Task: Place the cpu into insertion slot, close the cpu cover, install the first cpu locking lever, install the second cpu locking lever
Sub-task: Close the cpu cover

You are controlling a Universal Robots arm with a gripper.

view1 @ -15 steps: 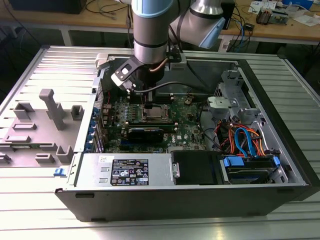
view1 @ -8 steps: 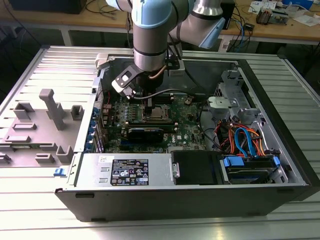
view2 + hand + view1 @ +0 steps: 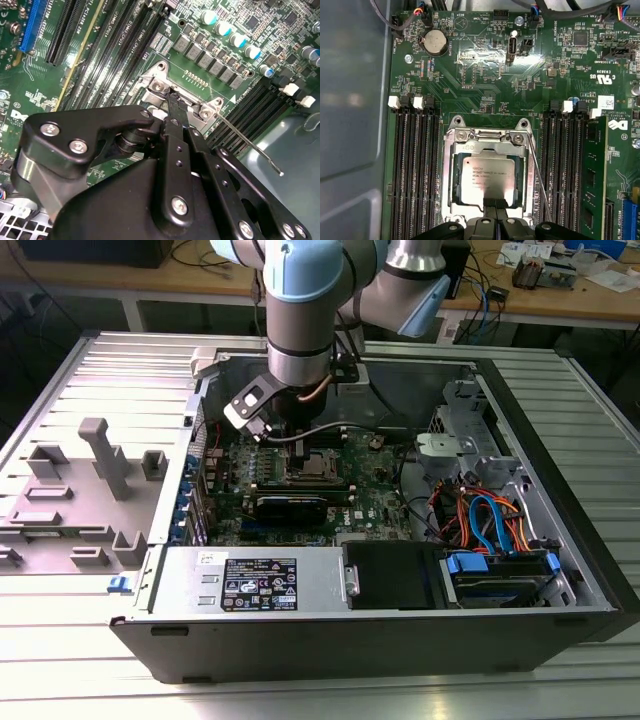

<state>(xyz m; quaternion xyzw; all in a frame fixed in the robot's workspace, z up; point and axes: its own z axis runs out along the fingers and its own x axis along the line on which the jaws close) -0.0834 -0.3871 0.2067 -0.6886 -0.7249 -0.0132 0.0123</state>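
On the ribbed worktop [image 3: 60, 660], find an open computer case [image 3: 420, 635] with the arm [image 3: 300, 300] reaching down into it. Inside, look to the green motherboard [image 3: 485, 65], then to the insertion slot [image 3: 449, 170], silver-rimmed, set between banks of memory slots [image 3: 415, 170]. Going by the first wrist view, take the cpu cover [image 3: 490, 134] as lowered over the slot, though hard to be sure from this angle. Through its window, see the cpu [image 3: 482, 175] seated flat in the slot. Just beside the slot, note a thin locking lever [image 3: 540, 192] lying free, not tucked down.

Reckon the cpu light, stiff and fragile, with slick flat faces: best held by opposite edges, never by the underside. Reckon the cover thin springy metal, fit for pushing at its free edge.

Find the tool [image 3: 495, 202] clenched, with tips together, right at one edge of the cpu, touching or just above the cover's rim. Find nothing pinched there.
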